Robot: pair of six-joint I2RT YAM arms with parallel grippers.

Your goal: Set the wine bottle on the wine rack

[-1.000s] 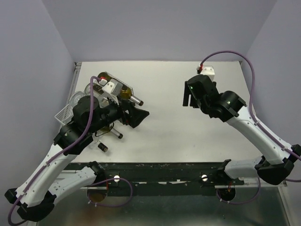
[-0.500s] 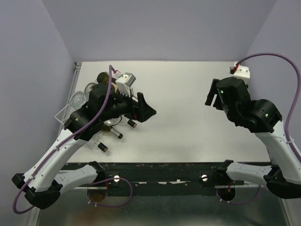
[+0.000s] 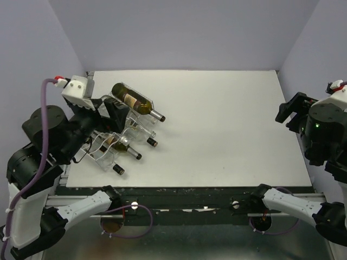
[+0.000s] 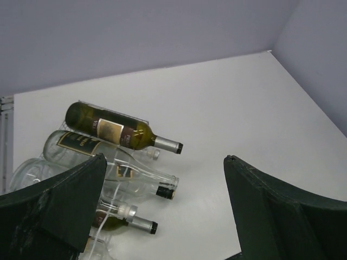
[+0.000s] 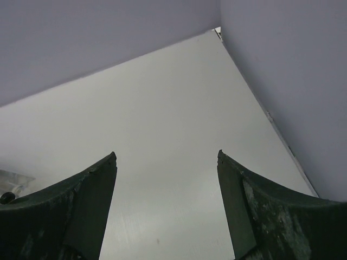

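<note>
The clear plastic wine rack (image 3: pixel 101 149) stands at the table's left edge with several bottles lying in it, necks pointing to the right front. A dark green wine bottle (image 3: pixel 134 101) with a tan label and silver neck lies at the far end of the rack; it also shows in the left wrist view (image 4: pixel 114 131). My left gripper (image 3: pixel 105 116) is open and empty, raised over the rack's left side, apart from the bottles (image 4: pixel 165 157). My right gripper (image 3: pixel 290 112) is open and empty at the table's right edge (image 5: pixel 166 154).
In the rack, clear bottles (image 4: pixel 89 154) lie nearer than the green one, one with a black cap (image 4: pixel 164 191), and a bottle with a silver neck (image 4: pixel 133 222). The purple wall (image 3: pixel 179 32) closes the back. The table's right edge (image 5: pixel 276 127) meets the side wall.
Both arms have pulled back and up: my left gripper moved left, above the rack, and my right gripper moved out to the right edge. The green bottle stays on the rack.
</note>
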